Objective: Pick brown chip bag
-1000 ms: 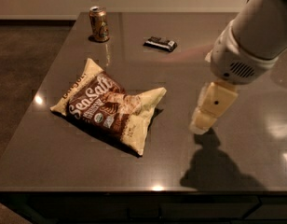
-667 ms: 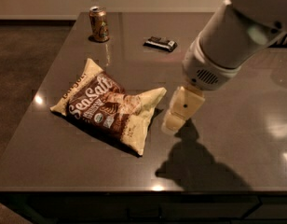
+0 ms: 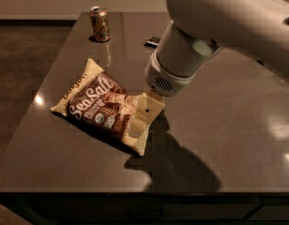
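The brown chip bag point(image 3: 98, 105) lies flat on the dark table point(image 3: 219, 125), left of centre, with white "Sea Salt" script on its dark brown middle and cream edges. My gripper point(image 3: 140, 121) hangs from the big white arm and sits over the bag's right end, covering that corner. I cannot tell whether it touches the bag.
A gold drink can point(image 3: 100, 24) stands upright at the table's far left. A small dark flat wrapped bar point(image 3: 152, 41) lies behind the arm, partly hidden. The arm's shadow falls on the table to the right of the bag. The table's front edge runs close below the bag.
The arm has swung left from the table's right side, and the gripper now sits over the bag's right end. The bag, can and bar have not moved.
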Robot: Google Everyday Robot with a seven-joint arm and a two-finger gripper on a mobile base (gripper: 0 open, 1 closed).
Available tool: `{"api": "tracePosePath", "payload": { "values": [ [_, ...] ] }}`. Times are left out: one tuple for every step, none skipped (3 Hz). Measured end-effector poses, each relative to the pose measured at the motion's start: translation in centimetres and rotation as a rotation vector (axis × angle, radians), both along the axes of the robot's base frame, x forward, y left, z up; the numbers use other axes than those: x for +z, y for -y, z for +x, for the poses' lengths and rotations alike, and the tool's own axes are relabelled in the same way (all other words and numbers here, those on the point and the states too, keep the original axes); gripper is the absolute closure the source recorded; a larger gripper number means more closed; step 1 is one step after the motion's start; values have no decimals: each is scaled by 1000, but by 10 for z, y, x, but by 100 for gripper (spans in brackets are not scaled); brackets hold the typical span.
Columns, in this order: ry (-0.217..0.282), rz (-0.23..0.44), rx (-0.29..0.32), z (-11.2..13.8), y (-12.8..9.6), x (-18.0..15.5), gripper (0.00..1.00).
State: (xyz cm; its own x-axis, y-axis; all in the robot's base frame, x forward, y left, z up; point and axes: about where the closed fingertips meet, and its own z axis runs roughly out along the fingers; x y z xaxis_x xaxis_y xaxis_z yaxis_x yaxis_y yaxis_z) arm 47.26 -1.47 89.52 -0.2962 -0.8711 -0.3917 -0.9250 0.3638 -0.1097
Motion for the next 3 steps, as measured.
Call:
{"api": "tracePosePath", "payload": {
  "values": [
    [-29, -34, 34, 1, -26, -15, 0],
    [-53, -93, 65, 3, -42, -29, 0],
    [-64, -162, 99, 3, -45, -40, 0]
  ]
}}
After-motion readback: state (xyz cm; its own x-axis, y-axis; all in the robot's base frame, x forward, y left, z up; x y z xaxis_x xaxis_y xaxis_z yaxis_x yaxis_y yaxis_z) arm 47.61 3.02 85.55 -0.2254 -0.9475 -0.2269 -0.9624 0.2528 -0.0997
